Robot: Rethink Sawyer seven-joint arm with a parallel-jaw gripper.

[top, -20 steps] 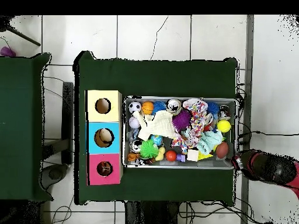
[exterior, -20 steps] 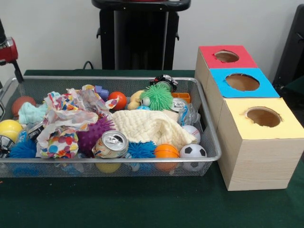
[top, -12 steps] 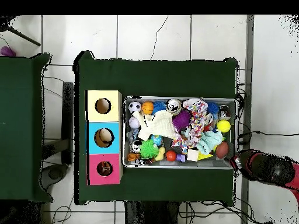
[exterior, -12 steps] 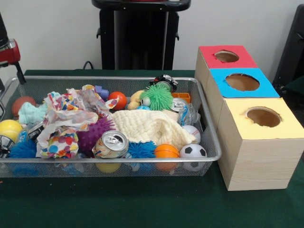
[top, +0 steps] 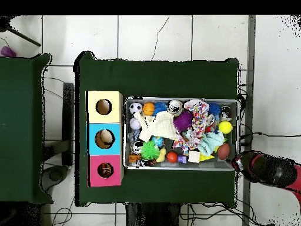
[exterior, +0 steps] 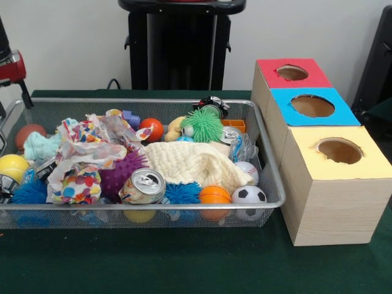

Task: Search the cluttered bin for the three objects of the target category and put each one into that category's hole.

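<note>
A wire mesh bin [exterior: 184,101] [top: 182,99] is heaped with mixed objects. Near its front lie a soda can [exterior: 142,185], an orange ball [exterior: 214,195], a soccer ball [exterior: 248,195] and a baseball [exterior: 247,171]. A cream cloth [exterior: 193,162], a purple spiky ball [exterior: 119,173], a green spiky ball [exterior: 202,124] and a patterned cloth [exterior: 86,150] sit among them. Beside the bin stands a wooden box with a red hole [exterior: 292,73], a blue hole [exterior: 312,106] and a yellow hole [exterior: 339,150]. The red and black end of my arm [exterior: 11,67] [top: 264,169] hangs outside the bin's corner, holding nothing that I can see.
A yellow ball [exterior: 12,166], blue spiky balls [exterior: 29,191] and a second can [exterior: 229,135] also lie in the bin. Green cloth [exterior: 184,263] covers the table. A second green table [top: 20,126] stands apart in the overhead view.
The end of my arm has stayed at the bin's corner. The bin's contents and the box have not moved.
</note>
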